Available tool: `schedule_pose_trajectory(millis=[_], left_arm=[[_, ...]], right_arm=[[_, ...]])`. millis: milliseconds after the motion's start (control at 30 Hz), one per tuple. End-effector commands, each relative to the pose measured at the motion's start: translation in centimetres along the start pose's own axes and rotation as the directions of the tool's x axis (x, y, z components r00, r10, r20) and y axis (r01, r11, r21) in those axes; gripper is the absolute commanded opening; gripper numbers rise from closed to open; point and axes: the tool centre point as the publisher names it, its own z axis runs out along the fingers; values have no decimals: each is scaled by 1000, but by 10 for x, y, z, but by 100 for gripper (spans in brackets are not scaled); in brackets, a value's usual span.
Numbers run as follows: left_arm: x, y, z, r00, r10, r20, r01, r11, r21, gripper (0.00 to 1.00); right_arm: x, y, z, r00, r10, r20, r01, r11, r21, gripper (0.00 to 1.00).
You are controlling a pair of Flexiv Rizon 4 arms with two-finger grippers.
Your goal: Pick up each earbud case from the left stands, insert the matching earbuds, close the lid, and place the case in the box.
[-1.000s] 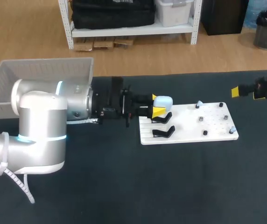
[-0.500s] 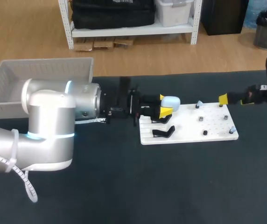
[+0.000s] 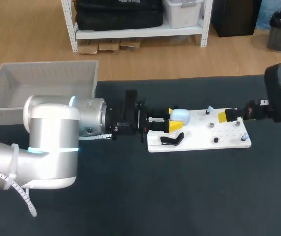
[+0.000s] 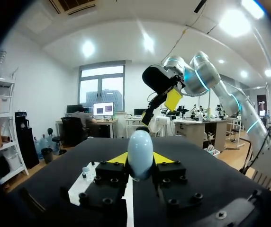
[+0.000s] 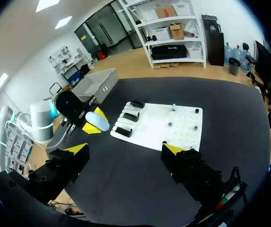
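Observation:
My left gripper [image 3: 172, 120] is shut on a pale blue earbud case [image 3: 181, 116], holding it above the left end of the white board [image 3: 214, 132]. In the left wrist view the case [image 4: 140, 153] stands upright between the yellow tips. An empty black stand [image 3: 172, 140] lies just in front of it. Small earbuds [image 3: 209, 109] sit on pegs at the board's right part. My right gripper [image 3: 222, 116] hovers over the board's far right side, open and empty. Seen from the right wrist, that gripper [image 5: 126, 150] is well above the board [image 5: 173, 135], with the case [image 5: 97, 120] off to one side.
A white slatted box [image 3: 42, 78] stands at the table's back left, behind my left arm [image 3: 52, 142]. Several small pegs [image 3: 212, 126] stick up from the board. Dark table surface [image 3: 180, 196] stretches in front of the board.
My left gripper carried the case a little to the right, over the board's left end. My right arm came in leftward from the table's edge to above the board's right side.

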Motion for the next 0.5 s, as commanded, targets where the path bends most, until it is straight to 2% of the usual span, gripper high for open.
schedule_pose_trajectory(millis=[33,500], left_arm=[[2,-5,-3,1000,0,1,0,1000,-11,0],[8,-7,-9,1000,6,-9,-7,1000,-9,0]], right_arm=[[5,5,5,1000,3,-5,-3,996,84,100],[12,19,12,999,-15,-29,18,996,93,100]])
